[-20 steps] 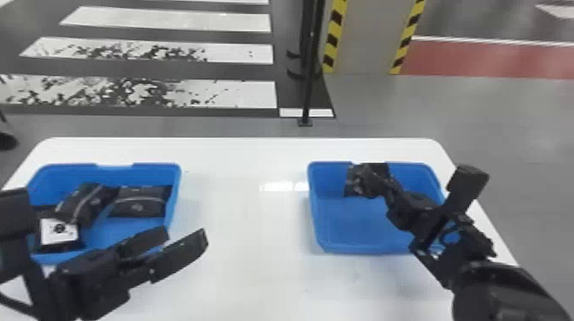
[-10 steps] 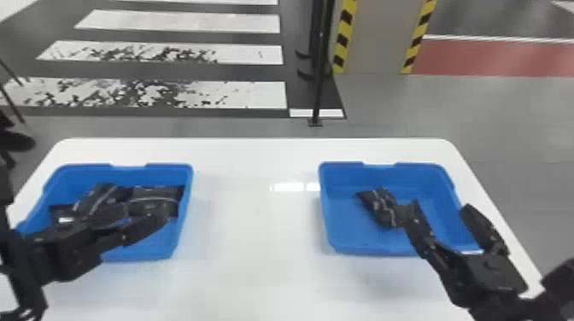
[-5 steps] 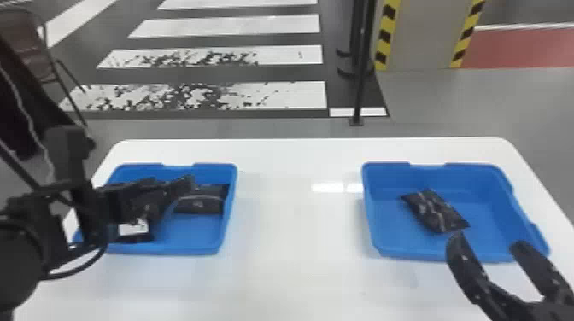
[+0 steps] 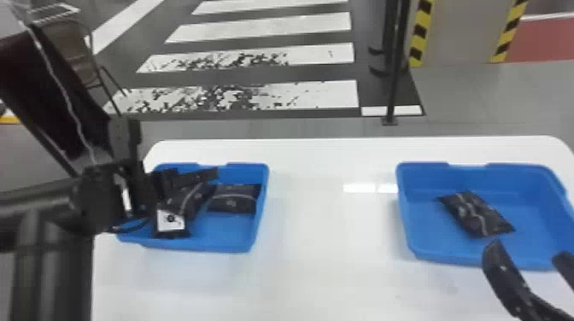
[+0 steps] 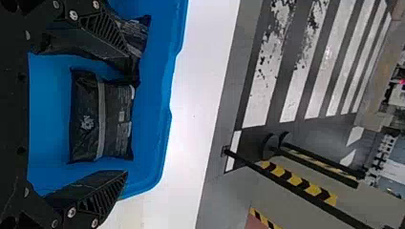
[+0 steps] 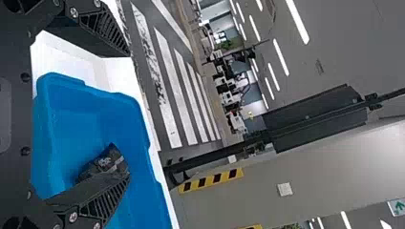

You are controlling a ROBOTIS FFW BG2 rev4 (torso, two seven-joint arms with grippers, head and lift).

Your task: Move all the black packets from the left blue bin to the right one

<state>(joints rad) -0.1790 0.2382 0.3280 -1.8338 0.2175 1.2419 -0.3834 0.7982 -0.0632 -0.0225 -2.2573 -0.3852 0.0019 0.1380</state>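
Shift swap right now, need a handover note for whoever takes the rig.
Left pincer: open, over the left bin, one packet lined up between its fingers.
Right pincer: open, empty, at the near edge of the right bin.
Done: one packet lies in the right bin.
Left: at least two packets in the left bin, plus a white-labelled piece; the left arm hides part, so check the count.
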